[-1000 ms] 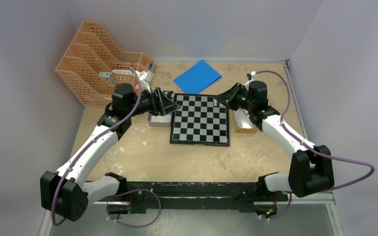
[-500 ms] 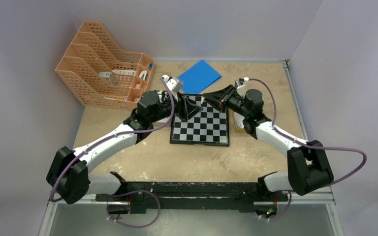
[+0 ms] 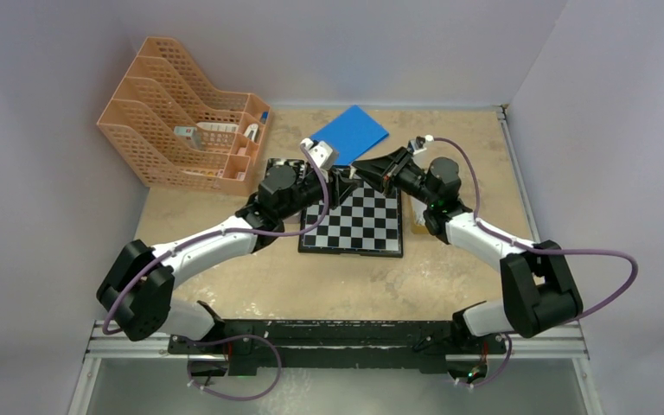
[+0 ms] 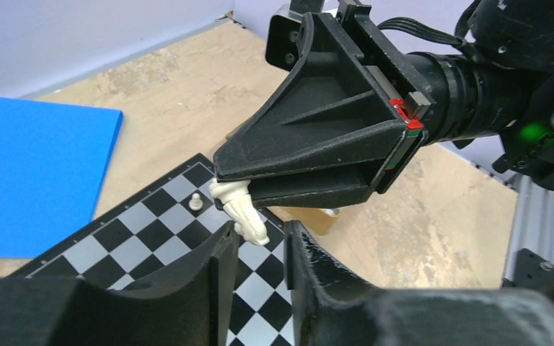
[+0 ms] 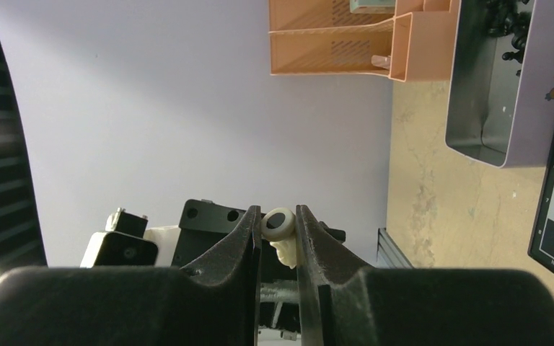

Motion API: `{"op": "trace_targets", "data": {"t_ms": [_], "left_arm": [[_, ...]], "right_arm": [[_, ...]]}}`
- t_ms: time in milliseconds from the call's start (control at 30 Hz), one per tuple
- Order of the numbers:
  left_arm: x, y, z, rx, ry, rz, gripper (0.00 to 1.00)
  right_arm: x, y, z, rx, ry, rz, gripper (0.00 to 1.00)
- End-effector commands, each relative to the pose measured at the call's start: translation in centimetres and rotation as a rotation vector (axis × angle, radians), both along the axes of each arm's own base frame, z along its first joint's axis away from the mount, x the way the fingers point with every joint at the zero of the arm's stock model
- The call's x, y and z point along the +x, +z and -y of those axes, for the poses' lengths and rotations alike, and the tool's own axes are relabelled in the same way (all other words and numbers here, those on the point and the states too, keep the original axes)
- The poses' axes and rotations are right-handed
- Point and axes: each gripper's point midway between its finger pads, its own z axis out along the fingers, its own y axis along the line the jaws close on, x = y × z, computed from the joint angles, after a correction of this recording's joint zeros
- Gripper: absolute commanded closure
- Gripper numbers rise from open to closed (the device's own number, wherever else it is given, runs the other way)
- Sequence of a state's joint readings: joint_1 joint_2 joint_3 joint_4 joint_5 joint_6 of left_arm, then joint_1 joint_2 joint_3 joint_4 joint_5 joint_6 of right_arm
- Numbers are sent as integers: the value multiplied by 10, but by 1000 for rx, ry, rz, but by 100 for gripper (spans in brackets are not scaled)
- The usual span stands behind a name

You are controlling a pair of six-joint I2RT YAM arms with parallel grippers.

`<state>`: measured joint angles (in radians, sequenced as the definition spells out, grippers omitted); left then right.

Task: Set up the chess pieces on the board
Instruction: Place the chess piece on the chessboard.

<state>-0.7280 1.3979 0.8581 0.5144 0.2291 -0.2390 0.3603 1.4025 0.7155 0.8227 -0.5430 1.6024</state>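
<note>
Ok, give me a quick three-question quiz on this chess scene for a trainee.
1. Pick one. The right gripper is shut on: A) a black knight, B) a cream-white piece, C) nothing.
2. True or false: no piece stands on the board.
3. Where do the black pieces lie?
Key: 1 B. 2 False, a white pawn stands there. 3 In the grey tray.
</note>
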Motion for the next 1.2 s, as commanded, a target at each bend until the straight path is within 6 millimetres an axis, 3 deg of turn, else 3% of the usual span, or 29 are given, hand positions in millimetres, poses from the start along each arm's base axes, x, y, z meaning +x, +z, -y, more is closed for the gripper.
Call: {"op": "trace_targets", "data": {"t_ms": [0,300,667,833,1167], "left_arm": [[9,50,3,-75,38,149,76],[2,65,-4,-101,53,198,100],[-9,68,-11,-85,33,262,100],[-18,65,-12,-101,1,319,86],[-16,64,-8,-94,-11,326,80]], "right_arm": [[-7,14,-4,33,34,57,85],[-10,1,-6,16,40,41,84],[-14,-7,-11,9,50,33,84],[-18,-9,-13,27,58,20,84],[-20,-9,-14,40,62,16,84]]}}
